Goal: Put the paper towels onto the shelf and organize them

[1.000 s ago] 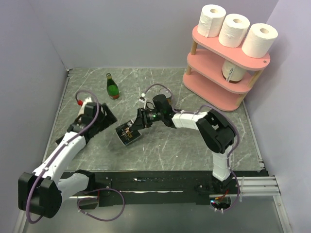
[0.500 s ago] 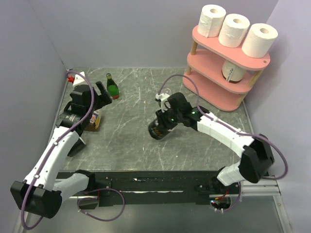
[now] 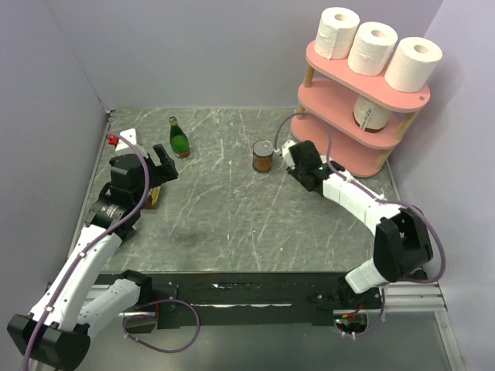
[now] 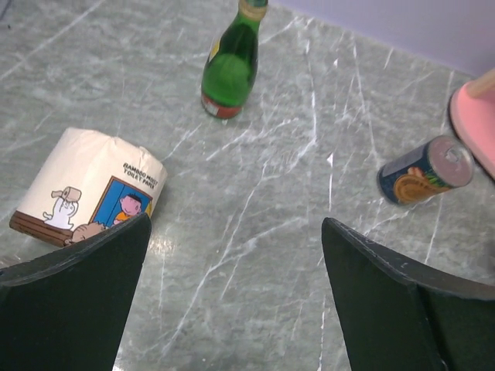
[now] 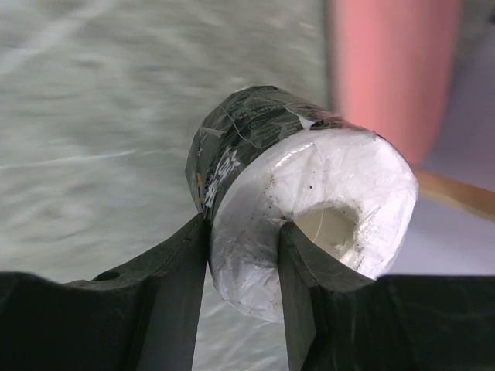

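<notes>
The pink shelf (image 3: 332, 145) fills the 2 o'clock corner of the grey counter (image 3: 232, 224). All 3 paper towels (image 3: 373, 48) stand upright in a row on its top tier, and a labelled roll (image 3: 370, 114) sits on the middle tier. The right arm was folded over the middle of the counter 1 second ago and has swung out toward 3 o'clock. The right gripper (image 5: 244, 232) has its jaws narrow, pinched on a dark-labelled roll (image 3: 263, 156), which is now just off the shelf's 9 o'clock end. The left arm has lifted, and the left gripper (image 4: 236, 232) has spread its jaws wide with nothing between them. A wrapped roll (image 4: 89, 185) with a cartoon label lies on the counter just at 7 o'clock of those jaws. A green bottle (image 4: 230, 66) stands apart at their 12 o'clock. Neither thing the arms have been busy with is one of the 3 plain rolls, so the task looks finished as far as those go. The dark-labelled roll and the wrapped roll seem to be side items, but if the wrapped roll counts as a paper towel, it is not yet on the shelf
</notes>
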Action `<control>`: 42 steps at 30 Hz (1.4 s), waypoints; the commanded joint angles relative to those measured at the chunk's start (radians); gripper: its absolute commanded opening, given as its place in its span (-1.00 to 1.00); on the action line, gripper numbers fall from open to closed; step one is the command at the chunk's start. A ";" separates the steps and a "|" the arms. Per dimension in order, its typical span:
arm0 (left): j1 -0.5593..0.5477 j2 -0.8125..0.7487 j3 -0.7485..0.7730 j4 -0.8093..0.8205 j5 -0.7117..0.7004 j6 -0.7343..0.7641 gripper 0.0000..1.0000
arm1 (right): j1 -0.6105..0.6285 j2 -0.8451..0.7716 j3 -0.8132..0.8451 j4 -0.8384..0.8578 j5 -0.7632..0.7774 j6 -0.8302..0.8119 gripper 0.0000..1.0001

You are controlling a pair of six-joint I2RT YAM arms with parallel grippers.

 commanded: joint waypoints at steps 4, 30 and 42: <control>-0.014 -0.027 0.004 0.049 -0.006 0.012 0.97 | -0.160 0.089 0.075 0.304 -0.003 -0.283 -0.30; -0.015 -0.027 0.002 0.056 -0.008 0.007 0.97 | -0.350 0.303 0.207 0.403 -0.011 -0.458 -0.03; -0.015 -0.029 0.002 0.057 -0.003 0.009 0.98 | -0.304 0.235 0.145 0.480 0.044 -0.501 0.26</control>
